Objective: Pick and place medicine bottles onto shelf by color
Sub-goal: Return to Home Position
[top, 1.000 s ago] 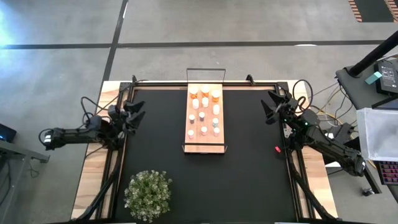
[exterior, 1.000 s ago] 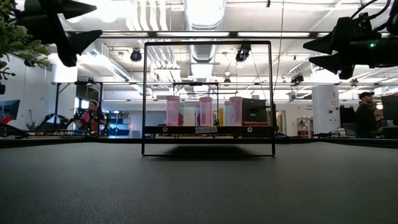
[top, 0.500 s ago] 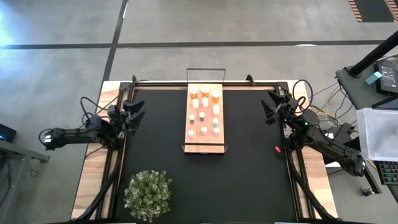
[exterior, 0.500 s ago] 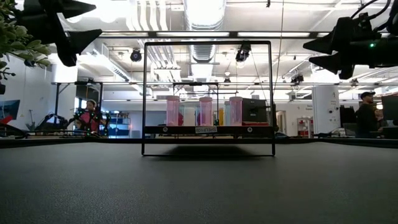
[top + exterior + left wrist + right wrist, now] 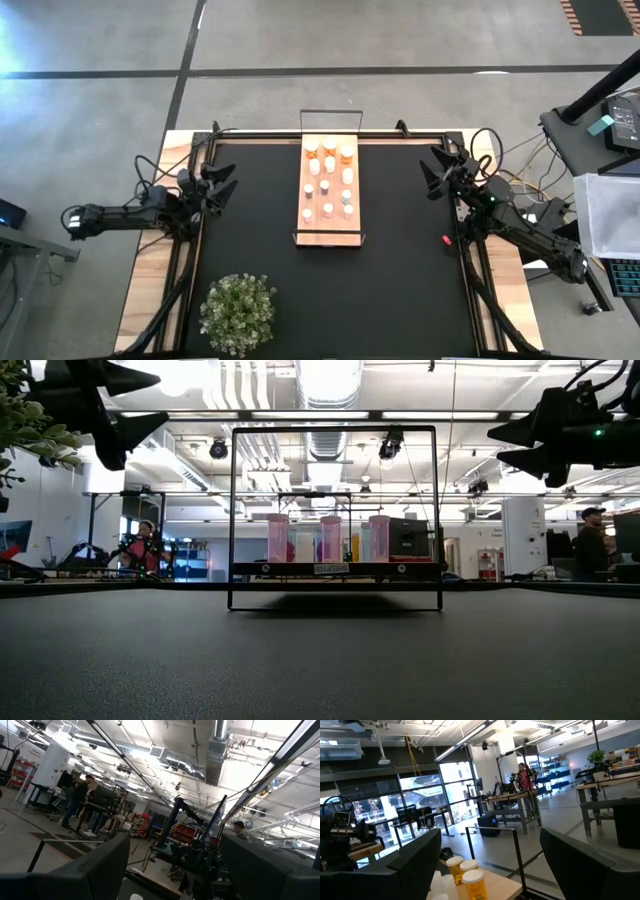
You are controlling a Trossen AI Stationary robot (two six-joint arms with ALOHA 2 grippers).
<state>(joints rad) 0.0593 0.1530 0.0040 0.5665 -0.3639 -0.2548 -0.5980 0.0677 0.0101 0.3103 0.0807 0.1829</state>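
**Bottles ranked by colour on the shelf, both grippers empty**

The small, cylindrical, pale-capped medicine bottles (image 5: 329, 185) stand upright in three columns along the long light-wood shelf (image 5: 328, 232), which has a thin black metal frame at each end. Three amber-orange bottles (image 5: 329, 147) fill the far end. The right wrist view shows them as clear orange plastic with cream caps, and the opaque white bottles (image 5: 437, 882) stand just beside them. At the near end, the low view shows three translucent pink bottles (image 5: 330, 538) side by side with small gaps between them. One bluish-green bottle (image 5: 347, 198) stands in the right-hand column, between the white and pink groups.

The shelf lies on the far half of the flat black mat (image 5: 400, 280), midway between the two arms, with its long side running from near to far. The mat covers most of the pale wooden table (image 5: 150, 290). A bushy green potted plant (image 5: 238, 310) sits at the mat's near left corner. A tiny red object (image 5: 446, 240), too small to identify, lies near the mat's right edge.

The left gripper (image 5: 226, 181) hangs over the mat's left edge, well apart from the shelf, with its fingers spread and nothing between them. The right gripper (image 5: 428, 172) hangs over the right edge, likewise spread and empty. In the room beyond the table, a person (image 5: 590, 545) stands at the right.
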